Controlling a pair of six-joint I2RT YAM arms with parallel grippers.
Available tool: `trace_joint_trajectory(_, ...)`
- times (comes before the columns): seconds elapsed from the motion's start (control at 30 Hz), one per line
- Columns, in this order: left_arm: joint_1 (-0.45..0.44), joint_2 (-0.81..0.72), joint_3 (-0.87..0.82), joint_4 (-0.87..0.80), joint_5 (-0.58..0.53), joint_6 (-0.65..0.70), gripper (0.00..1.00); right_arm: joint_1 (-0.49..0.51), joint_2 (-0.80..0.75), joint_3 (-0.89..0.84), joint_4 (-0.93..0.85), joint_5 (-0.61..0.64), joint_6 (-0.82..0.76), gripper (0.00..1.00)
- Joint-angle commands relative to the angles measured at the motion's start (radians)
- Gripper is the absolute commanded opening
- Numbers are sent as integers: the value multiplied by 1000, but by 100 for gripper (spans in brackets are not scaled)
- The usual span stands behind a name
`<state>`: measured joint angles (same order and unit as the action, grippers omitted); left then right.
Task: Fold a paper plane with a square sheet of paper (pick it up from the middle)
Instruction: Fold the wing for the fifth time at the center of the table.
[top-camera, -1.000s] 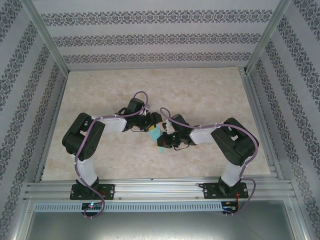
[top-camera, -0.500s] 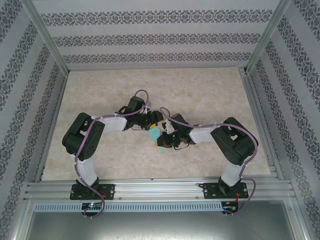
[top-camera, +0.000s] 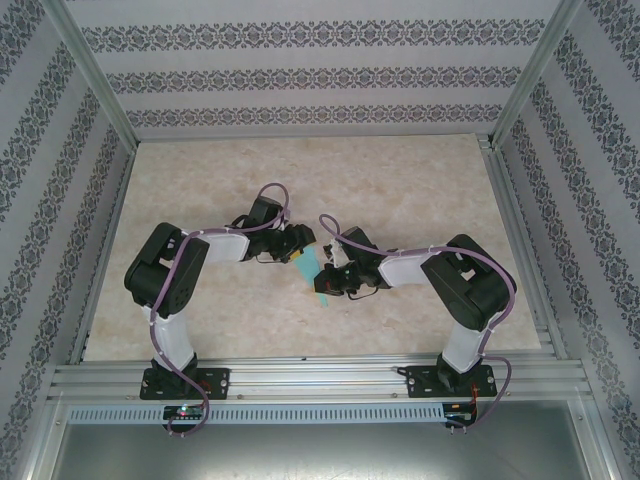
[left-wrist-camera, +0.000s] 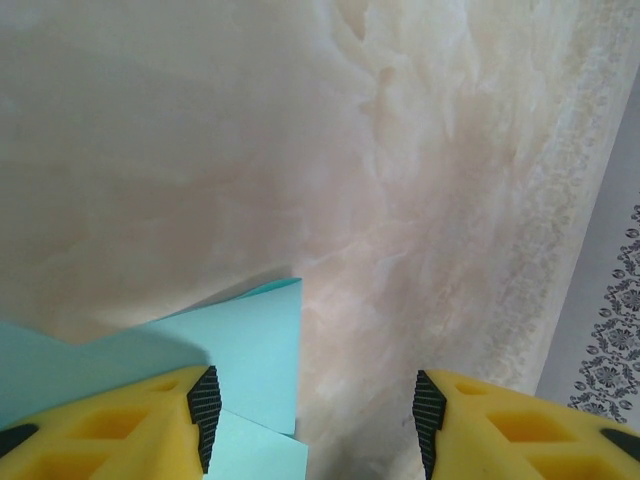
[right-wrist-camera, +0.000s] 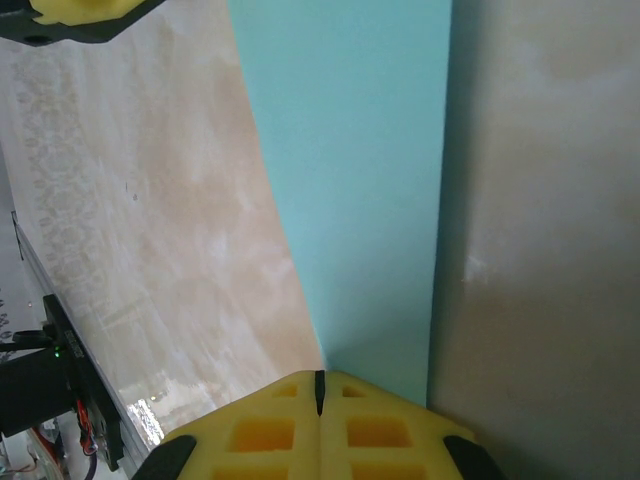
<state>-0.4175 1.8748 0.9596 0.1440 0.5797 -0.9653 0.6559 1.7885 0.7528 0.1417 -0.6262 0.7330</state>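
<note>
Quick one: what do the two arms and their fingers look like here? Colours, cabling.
The left arm and right arm have black joint housings and white links, each with a purple cable looped along it. The fingers are yellow moulded blocks with recessed pockets and black ribbed pads.

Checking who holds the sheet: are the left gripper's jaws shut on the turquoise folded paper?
No: the left gripper has its jaws apart with bare table between them, the turquoise folded paper by only one yellow finger.
</note>
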Motion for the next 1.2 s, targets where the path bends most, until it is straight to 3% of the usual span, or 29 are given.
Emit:
trace_joint_trajectory(0.0,35,40,5,-79,-44,71,57,0,51,-44,-158,62,-11,0)
trace_joint_trajectory(0.53,157,71,57,-68,78,215,58,0,46,-64,-163,48,-24,0)
trace_joint_trajectory(0.83,213,-15,103,-141,106,252,59,1,48,-50,-147,34,-17,0)
trace_joint_trajectory(1.0,192,-150,65,-145,120,220,57,0,46,-43,-151,36,-13,0)
trace_joint_trajectory(1.17,80,-206,27,-143,115,202,42,-1,38,-46,-142,47,-2,0)
